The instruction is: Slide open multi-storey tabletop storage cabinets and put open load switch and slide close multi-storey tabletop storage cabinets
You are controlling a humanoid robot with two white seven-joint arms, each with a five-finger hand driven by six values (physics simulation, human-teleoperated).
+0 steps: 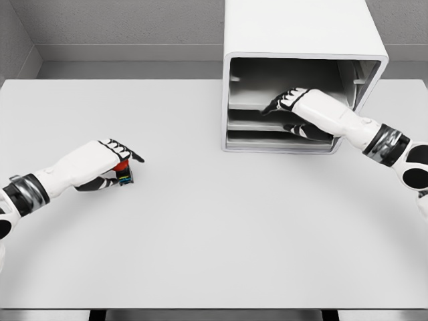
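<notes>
Fingers of the left hand curl around the small red-and-black load switch with blue and green terminals, low over the left side of the white bench, well apart from the cabinet. Judging by its look, the switch is a light, rigid, smooth plastic block, best pinched across its flat sides. The right hand, fingers spread and holding nothing, reaches inside the open white multi-storey storage cabinet at the far right, among its grey drawer trays.

No readable text, label, brand, number or sign shows on anything here.
</notes>
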